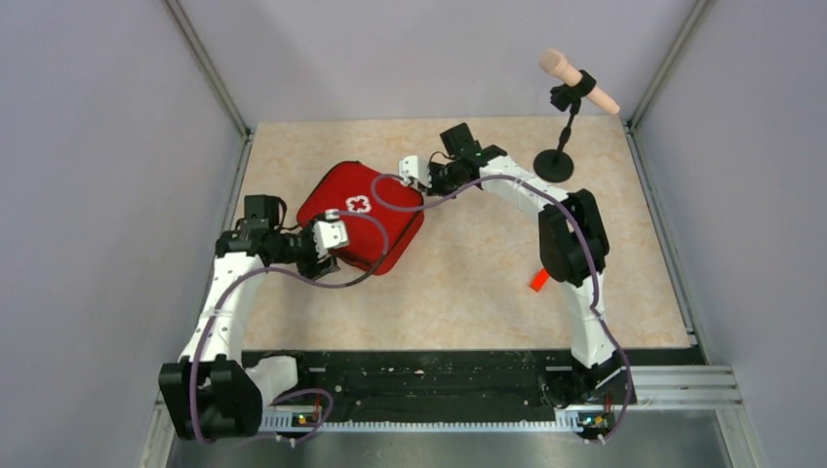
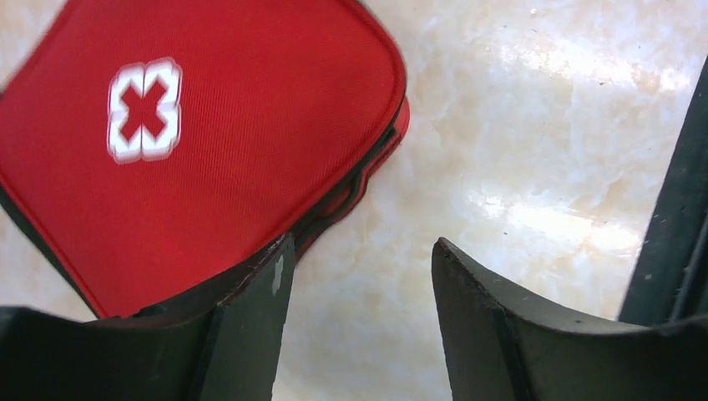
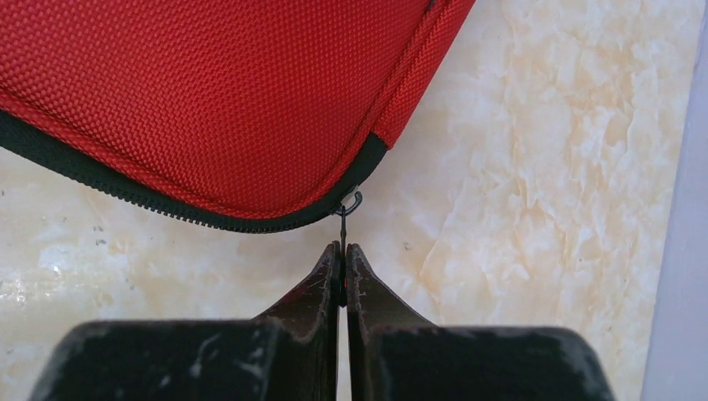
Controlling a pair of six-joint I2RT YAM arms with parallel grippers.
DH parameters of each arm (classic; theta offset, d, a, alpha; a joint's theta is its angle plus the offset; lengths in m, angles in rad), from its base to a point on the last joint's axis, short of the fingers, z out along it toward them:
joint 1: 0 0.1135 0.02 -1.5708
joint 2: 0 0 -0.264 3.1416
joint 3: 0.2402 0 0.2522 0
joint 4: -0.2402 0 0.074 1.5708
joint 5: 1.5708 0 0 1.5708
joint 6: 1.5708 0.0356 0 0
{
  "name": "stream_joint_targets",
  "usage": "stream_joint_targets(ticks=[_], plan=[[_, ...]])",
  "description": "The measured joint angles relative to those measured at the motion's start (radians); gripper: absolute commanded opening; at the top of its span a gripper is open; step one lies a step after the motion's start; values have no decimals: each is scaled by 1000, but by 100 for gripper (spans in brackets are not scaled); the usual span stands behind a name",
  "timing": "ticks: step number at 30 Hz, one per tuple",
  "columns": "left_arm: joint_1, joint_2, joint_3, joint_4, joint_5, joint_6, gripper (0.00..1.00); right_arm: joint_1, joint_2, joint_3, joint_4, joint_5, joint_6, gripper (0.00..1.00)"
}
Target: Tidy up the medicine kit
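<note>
The medicine kit (image 1: 361,216) lies left of centre on the marbled beige desk (image 1: 468,283) between grey walls (image 1: 98,146), and only the right wrist view shows the right gripper (image 3: 343,251) clenched on its zipper pull (image 3: 342,224), while the left gripper (image 2: 363,251) gapes released beside one corner.

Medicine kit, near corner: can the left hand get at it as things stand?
Probably yes. The left hand is open beside a corner of the medicine kit, with nothing between them. The right hand is shut on the zipper pull at the opposite corner, clear of the way.
</note>
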Motion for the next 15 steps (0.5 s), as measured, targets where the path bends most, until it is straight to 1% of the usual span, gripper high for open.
stream_joint_targets(ticks=[4,7,8,11,13,14,15], plan=[[-87,50,-7,23,12,144,64,-4,0,0,-9,1,-4,0],[-142,118,-10,43,-13,228,63,-3,0,0,-11,-2,-8,0],[-159,130,-23,71,-24,246,62,-3,0,-2,-11,-6,-11,0],[-204,133,-98,195,-72,256,55,-4,-2,-15,-4,-19,-20,0],[-221,142,-134,280,-97,235,50,-6,-11,-35,9,-29,-26,0],[-228,150,-153,364,-108,212,47,-7,-17,-47,18,-31,-29,0],[-232,153,-156,388,-116,201,43,-8,-30,-68,26,-37,-33,0]])
